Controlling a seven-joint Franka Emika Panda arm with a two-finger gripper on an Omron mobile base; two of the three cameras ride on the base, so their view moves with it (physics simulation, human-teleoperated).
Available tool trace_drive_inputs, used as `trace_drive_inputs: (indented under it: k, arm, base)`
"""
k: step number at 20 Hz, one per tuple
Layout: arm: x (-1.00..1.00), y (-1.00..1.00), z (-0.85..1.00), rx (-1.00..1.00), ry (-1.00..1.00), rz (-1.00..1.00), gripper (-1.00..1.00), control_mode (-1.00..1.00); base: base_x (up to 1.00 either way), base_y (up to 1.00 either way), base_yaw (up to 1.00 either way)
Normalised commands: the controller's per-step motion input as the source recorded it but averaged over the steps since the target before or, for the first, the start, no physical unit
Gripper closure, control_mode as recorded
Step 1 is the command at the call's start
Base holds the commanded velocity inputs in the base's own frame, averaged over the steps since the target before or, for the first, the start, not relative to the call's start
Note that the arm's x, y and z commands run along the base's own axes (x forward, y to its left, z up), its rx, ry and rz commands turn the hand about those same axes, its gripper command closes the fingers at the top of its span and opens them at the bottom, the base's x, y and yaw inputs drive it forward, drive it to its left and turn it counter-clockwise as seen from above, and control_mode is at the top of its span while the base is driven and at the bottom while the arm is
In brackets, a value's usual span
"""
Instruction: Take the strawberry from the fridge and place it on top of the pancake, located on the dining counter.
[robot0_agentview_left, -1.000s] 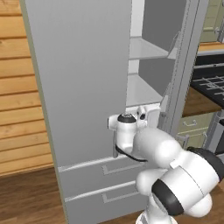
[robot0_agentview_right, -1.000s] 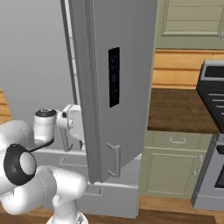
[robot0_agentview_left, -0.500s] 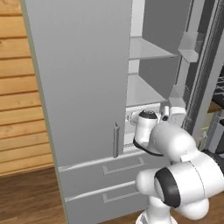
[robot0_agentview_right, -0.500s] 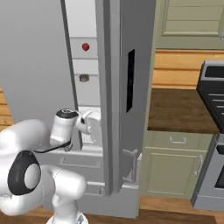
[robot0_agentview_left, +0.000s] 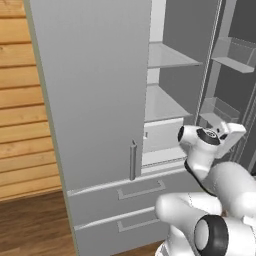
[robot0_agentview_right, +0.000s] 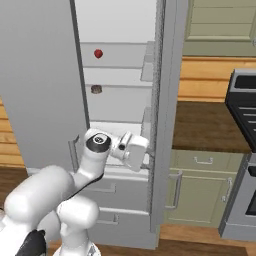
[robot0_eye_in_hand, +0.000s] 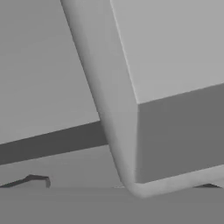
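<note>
The fridge (robot0_agentview_left: 90, 100) stands with its left door shut and its right door (robot0_agentview_right: 162, 100) swung wide, seen edge-on in the right base view. On an upper white shelf inside lies the strawberry (robot0_agentview_right: 98, 53), tiny and red. My gripper (robot0_agentview_right: 146, 156) is low at the open door's inner edge, well below and to the right of the strawberry, and in the left base view the gripper (robot0_agentview_left: 236, 131) is beside the door bins. Its jaws stand open with nothing seen between them. In the hand view a grey door edge (robot0_eye_in_hand: 122, 131) is very close. The pancake and the dining counter are out of view.
A small squat brown item (robot0_agentview_right: 96, 89) sits one shelf below the strawberry. Two lower drawers (robot0_agentview_left: 140, 190) lie under the doors. Right of the fridge are a dark worktop (robot0_agentview_right: 205, 125), green-grey cabinets (robot0_agentview_right: 200, 185) and a stove (robot0_agentview_right: 245, 110). A wood-plank wall (robot0_agentview_left: 20, 125) is to the left.
The right fridge door has swung much wider, and my hand has moved right with its edge. The shelves with the strawberry have come into sight.
</note>
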Motion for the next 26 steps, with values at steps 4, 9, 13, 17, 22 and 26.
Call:
trace_drive_inputs:
  k: [4, 9, 13, 17, 22, 26]
  arm:
    - [-0.17, 0.83, 0.18, 0.03, 0.00, 0.06, -1.00, -1.00]
    - [0.17, 1.00, -0.05, 0.26, 0.04, 0.10, -1.00, -1.00]
    - [0.49, 0.94, -0.33, 0.82, 0.05, 0.26, -1.00, -1.00]
    - [0.81, 0.87, -0.48, 0.89, 0.00, 0.23, -1.00, -1.00]
    - [1.00, 0.91, -0.30, 0.80, -0.09, 0.06, -1.00, -1.00]
    - [0.33, 0.90, 0.30, 0.52, -0.06, -0.12, -1.00, -1.00]
  base:
    - [0.00, 0.00, 0.00]
    - [0.00, 0.00, 0.00]
    - [0.00, 0.00, 0.00]
    - [0.00, 0.00, 0.00]
    - [0.00, 0.00, 0.00]
    - [0.00, 0.00, 0.00]
